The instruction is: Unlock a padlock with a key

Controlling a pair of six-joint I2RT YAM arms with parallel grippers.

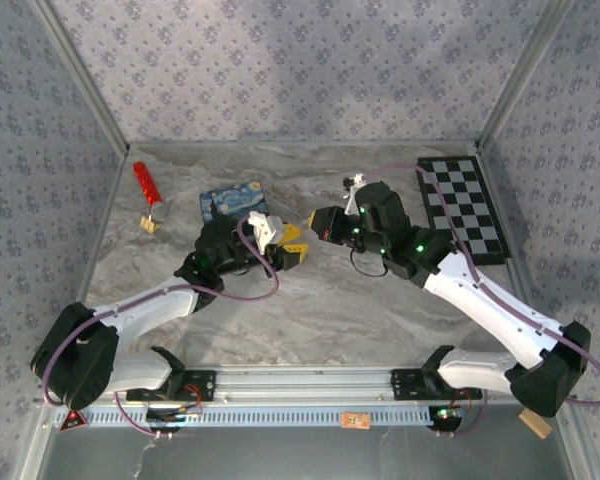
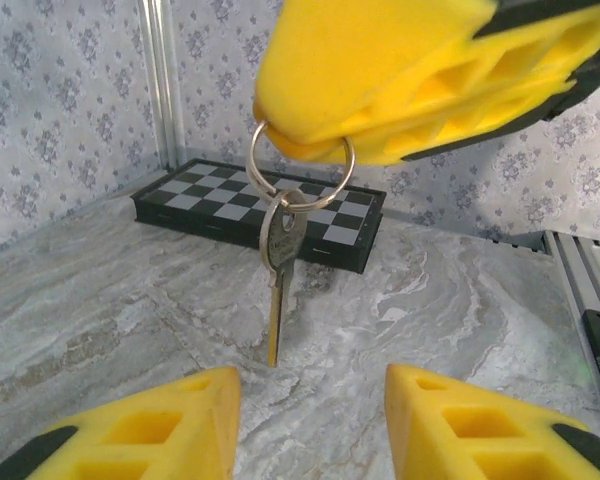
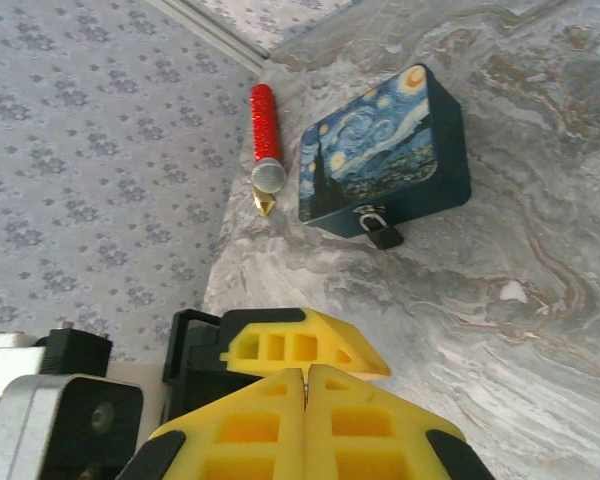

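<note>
The small black padlock [image 3: 385, 235] hangs on the front clasp of a blue painted tin [image 3: 380, 145], which lies on the marble table. My right gripper [image 2: 310, 140] is shut on a metal ring [image 2: 300, 165], and the key [image 2: 277, 290] dangles from it, blade pointing down, well above the tabletop. My left gripper [image 2: 312, 400] is open, its yellow fingers [image 2: 160, 425] spread below and in front of the key without touching it. From above, the left gripper [image 1: 292, 248] and right gripper [image 1: 313, 228] meet at mid-table, to the right of the tin [image 1: 232, 200].
A red stick [image 1: 146, 182] and a small tan wooden block [image 1: 152, 223] lie at the back left. A folded chessboard [image 1: 465, 205] rests at the back right. Patterned walls enclose the table on three sides.
</note>
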